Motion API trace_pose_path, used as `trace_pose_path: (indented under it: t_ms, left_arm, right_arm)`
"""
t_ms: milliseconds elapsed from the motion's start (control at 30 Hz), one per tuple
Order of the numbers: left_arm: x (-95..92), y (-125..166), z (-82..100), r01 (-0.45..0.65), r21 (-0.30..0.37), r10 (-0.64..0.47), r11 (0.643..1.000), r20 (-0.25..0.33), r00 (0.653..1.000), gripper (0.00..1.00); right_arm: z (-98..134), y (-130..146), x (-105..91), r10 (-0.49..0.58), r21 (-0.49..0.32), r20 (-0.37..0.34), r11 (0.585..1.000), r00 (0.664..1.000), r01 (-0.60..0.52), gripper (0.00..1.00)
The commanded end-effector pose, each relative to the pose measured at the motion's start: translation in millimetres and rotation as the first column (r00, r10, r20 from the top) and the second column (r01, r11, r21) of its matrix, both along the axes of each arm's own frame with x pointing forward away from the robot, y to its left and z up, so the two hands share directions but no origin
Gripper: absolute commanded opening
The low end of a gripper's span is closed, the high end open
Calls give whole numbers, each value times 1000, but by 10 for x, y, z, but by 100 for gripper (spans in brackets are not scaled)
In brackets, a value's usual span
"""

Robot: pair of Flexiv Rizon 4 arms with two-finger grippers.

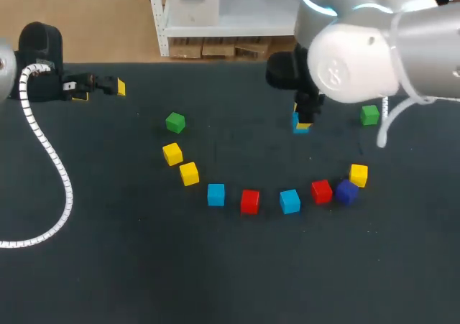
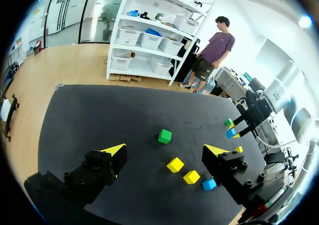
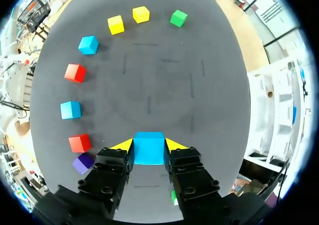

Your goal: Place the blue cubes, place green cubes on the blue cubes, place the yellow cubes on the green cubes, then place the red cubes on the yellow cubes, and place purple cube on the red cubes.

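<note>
My right gripper (image 1: 302,121) is shut on a blue cube (image 1: 300,127), which sits between its yellow-tipped fingers in the right wrist view (image 3: 149,147). A green cube (image 1: 369,114) lies just right of it. On the dark mat (image 1: 230,266) an arc of cubes runs from a green cube (image 1: 175,122) through two yellow ones (image 1: 172,153) (image 1: 189,173), blue (image 1: 215,194), red (image 1: 249,201), blue (image 1: 290,201), red (image 1: 321,191) and purple (image 1: 346,192) to yellow (image 1: 359,174). My left gripper (image 1: 100,89) stands open at the far left, away from all cubes, with nothing between its fingers (image 2: 114,151).
A white corrugated cable (image 1: 50,159) trails from my left arm across the mat's left side. The bulky right arm (image 1: 359,51) hangs over the back right of the table.
</note>
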State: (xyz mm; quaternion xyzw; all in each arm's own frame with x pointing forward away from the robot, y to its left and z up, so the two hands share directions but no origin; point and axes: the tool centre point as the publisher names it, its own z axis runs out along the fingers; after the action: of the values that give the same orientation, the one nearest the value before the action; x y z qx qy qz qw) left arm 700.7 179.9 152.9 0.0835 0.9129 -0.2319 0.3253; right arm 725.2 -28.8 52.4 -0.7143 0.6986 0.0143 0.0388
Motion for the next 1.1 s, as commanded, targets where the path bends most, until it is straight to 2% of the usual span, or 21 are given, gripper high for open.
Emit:
trace_pose_path:
  t_ms: [33, 233, 633, 833, 1100]
  left_arm:
    - [-5, 35, -19, 10, -13, -10, 1000, 8, 1000, 100]
    - [-5, 35, -19, 10, -13, -10, 1000, 8, 1000, 100]
    - [-5, 35, -19, 10, -13, -10, 1000, 8, 1000, 100]
    - [-5, 35, -19, 10, -13, -10, 1000, 8, 1000, 100]
    - [-5, 35, -19, 10, -13, -10, 1000, 8, 1000, 100]
  right_arm:
    - [-68, 99, 126, 8, -11, -73, 1000, 997, -9, 0]
    - [-228, 78, 183, 17, -36, -92, 999, 996, -20, 0]
    - [-349, 95, 243, 1, -50, -98, 999, 995, -6, 0]
    - [-420, 111, 206, 3, -60, -101, 998, 995, -9, 0]
    - [-486, 98, 225, -41, -64, -110, 997, 993, 34, 0]
